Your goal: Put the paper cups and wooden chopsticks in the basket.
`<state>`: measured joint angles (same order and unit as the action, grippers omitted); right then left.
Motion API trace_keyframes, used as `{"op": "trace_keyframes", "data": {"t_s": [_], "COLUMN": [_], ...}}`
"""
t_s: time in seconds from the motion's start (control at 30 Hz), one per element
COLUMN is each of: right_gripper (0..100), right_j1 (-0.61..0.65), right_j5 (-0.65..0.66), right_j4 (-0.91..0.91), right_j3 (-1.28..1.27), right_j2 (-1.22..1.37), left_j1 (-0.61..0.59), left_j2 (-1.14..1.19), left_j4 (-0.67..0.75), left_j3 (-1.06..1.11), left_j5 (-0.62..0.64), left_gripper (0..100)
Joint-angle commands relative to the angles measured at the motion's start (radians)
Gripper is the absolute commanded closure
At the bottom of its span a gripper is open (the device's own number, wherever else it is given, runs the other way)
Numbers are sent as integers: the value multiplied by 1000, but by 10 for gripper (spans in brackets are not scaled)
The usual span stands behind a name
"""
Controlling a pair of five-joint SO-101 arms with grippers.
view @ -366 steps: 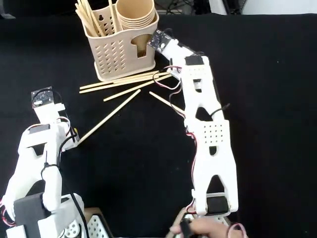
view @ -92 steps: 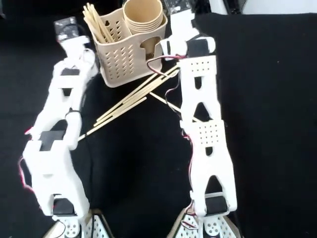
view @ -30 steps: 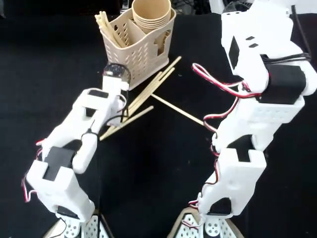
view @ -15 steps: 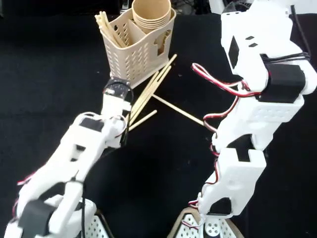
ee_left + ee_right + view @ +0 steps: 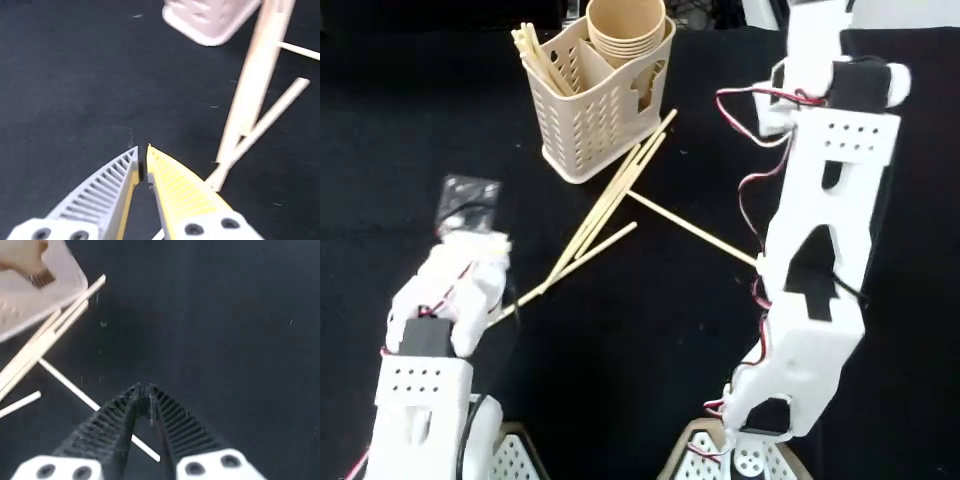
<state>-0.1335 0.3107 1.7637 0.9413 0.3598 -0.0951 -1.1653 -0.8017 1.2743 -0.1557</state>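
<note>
Jaws on the left gripper [image 5: 143, 151] are pressing together, empty; pale wooden chopsticks [image 5: 252, 75] are lying loose just beside it, brown paper cups [image 5: 625, 30] sitting in the beige slotted plastic basket [image 5: 585, 120] beyond. Left arm [image 5: 440, 300] is crouching low.

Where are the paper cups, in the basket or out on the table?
In. The stacked paper cups stand upright inside the basket, rims above its wall.
</note>
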Motion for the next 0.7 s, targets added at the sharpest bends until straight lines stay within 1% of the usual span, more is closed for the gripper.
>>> {"op": "trace_keyframes", "data": {"t_s": [0.0,0.1,0.17,0.23,0.3,0.33,0.43,0.47,0.5,0.57,0.67], "right_gripper": [985,985,985,984,981,964,845,816,812,827,832], "right_j1": [5,49,97,137,169,180,184,181,181,181,181], "right_j5": [18,46,51,51,84,109,186,218,245,298,381], "right_j4": [2,-17,-86,-218,-394,-489,-733,-796,-852,-947,-1046], "right_j3": [-137,-357,-556,-796,-1050,-1178,-1483,-1554,-1610,-1687,-1705], "right_j2": [-182,-340,-455,-568,-664,-700,-748,-745,-736,-696,-581], "left_j1": [-56,-61,-61,-59,-59,-59,-59,-59,-59,-61,-61], "left_j2": [-14,18,35,48,54,54,57,57,55,52,51], "left_j4": [48,52,52,52,54,54,54,54,54,54,54], "left_j3": [41,42,45,53,62,65,65,65,65,65,65], "left_j5": [-8,-6,18,72,104,115,127,127,127,126,124], "left_gripper": [945,945,945,945,945,945,945,945,945,945,945]}}
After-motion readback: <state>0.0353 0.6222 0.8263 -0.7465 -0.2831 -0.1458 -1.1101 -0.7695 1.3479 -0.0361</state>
